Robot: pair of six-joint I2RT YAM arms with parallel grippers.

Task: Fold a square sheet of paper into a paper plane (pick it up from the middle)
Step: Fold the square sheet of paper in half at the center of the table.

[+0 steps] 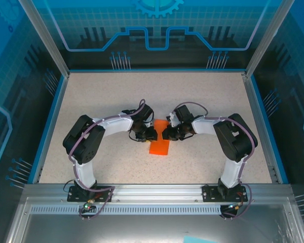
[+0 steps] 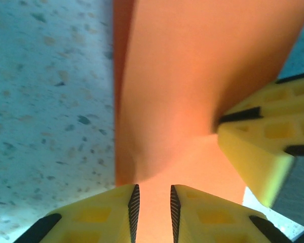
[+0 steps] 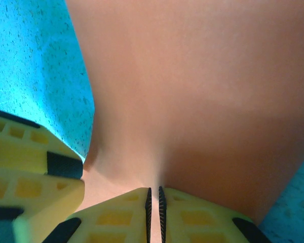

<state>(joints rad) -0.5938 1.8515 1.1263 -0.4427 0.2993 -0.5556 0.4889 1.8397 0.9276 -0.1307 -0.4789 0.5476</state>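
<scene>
While the paper plane [image 1: 159,148] lies mid-way on the bench [image 1: 111,96], long axis twelve-to-six, your right gripper [image 3: 154,201] pinches it from three o'clock, and your left gripper [image 2: 152,200], at nine, stands slightly parted, grip impossible to tell.

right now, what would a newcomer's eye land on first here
The bright orange plane lies mid-table between the two arms, the only orange thing on the speckled table. Next, both grippers meet over it. The right gripper pinches the paper in a hairline slit, and the left gripper stands slightly apart with orange showing in the gap.
</scene>
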